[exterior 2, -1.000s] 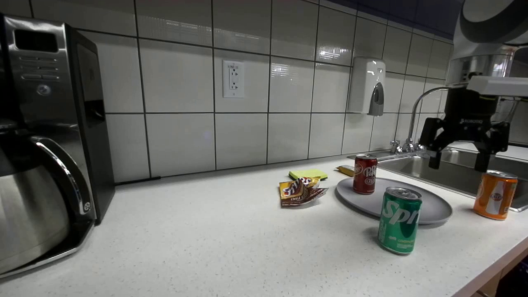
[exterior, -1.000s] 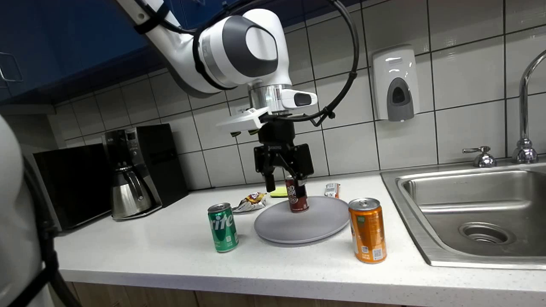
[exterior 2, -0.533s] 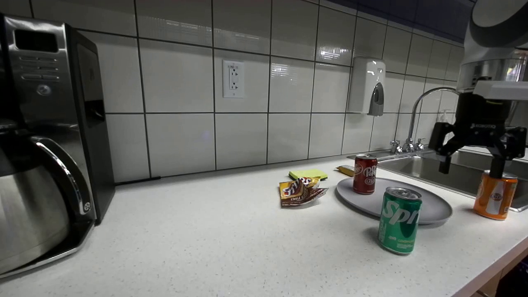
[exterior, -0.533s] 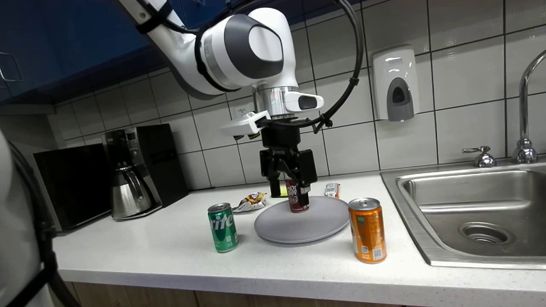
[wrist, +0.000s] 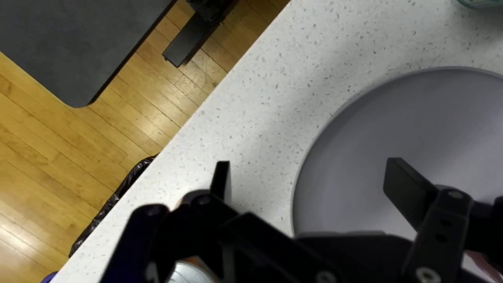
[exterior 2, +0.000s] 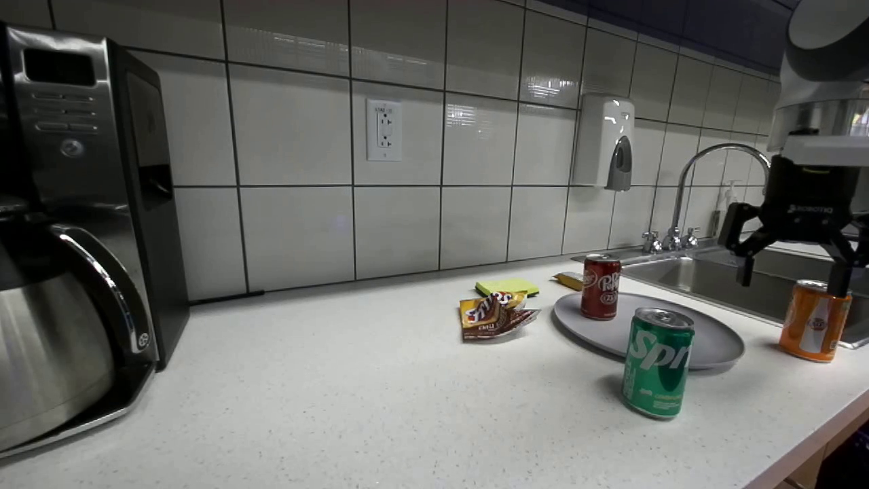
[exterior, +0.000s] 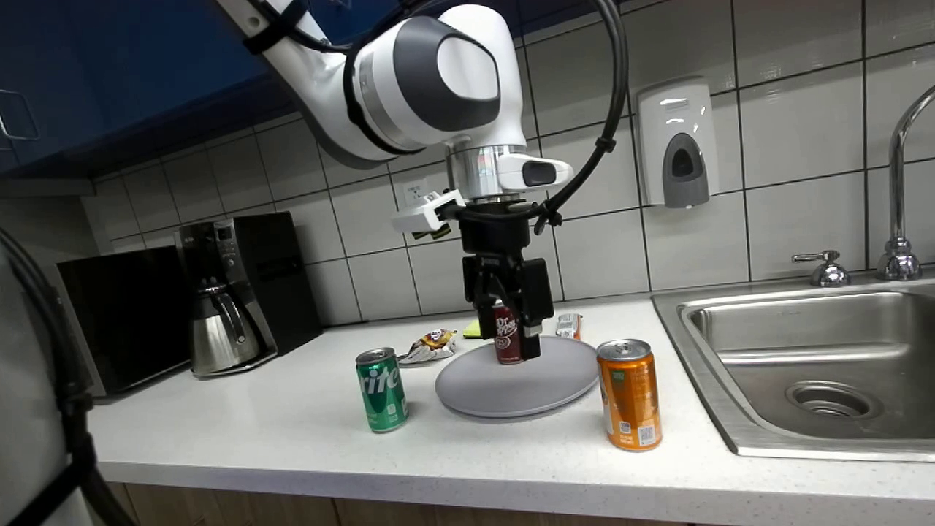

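My gripper (exterior: 509, 342) is open and empty above the counter; it also shows in an exterior view (exterior 2: 792, 282) and in the wrist view (wrist: 309, 173). In the wrist view one finger is over the counter and the other over the grey plate (wrist: 346, 165). The plate shows in both exterior views (exterior: 511, 391) (exterior 2: 713, 339). A dark red Dr Pepper can (exterior 2: 600, 288) stands upright on it, partly hidden behind the fingers in an exterior view (exterior: 507, 340). An orange can (exterior: 632, 398) (exterior 2: 815, 326) stands beside the plate. A green Sprite can (exterior: 383, 391) (exterior 2: 657, 363) stands on the plate's opposite side.
A crumpled snack bag (exterior 2: 494, 316), a yellow-green sponge (exterior 2: 508, 287) and a wrapped bar (exterior: 569, 326) lie behind the plate. The steel sink (exterior: 803, 343) with its faucet (exterior: 898, 190) lies past the orange can. A coffee maker (exterior: 256, 285) stands by the wall below a soap dispenser's level (exterior: 676, 142).
The arm and open gripper have moved right and slightly down in both exterior views, toward the orange can's side. The cans, plate and other objects have not moved.
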Action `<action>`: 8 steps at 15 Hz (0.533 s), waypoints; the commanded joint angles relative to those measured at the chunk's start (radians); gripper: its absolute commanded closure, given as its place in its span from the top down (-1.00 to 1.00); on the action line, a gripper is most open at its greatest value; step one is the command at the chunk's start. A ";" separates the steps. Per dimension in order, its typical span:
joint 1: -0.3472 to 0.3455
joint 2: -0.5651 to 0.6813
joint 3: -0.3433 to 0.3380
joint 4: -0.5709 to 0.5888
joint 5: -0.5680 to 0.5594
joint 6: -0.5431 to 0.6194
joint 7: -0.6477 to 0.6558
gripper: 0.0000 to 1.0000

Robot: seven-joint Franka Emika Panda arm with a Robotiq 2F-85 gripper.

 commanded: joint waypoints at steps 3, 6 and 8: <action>-0.053 0.003 -0.014 -0.011 -0.024 0.011 0.059 1.00; -0.073 0.022 -0.029 0.000 -0.031 0.009 0.064 1.00; -0.086 0.037 -0.039 0.006 -0.037 0.009 0.066 1.00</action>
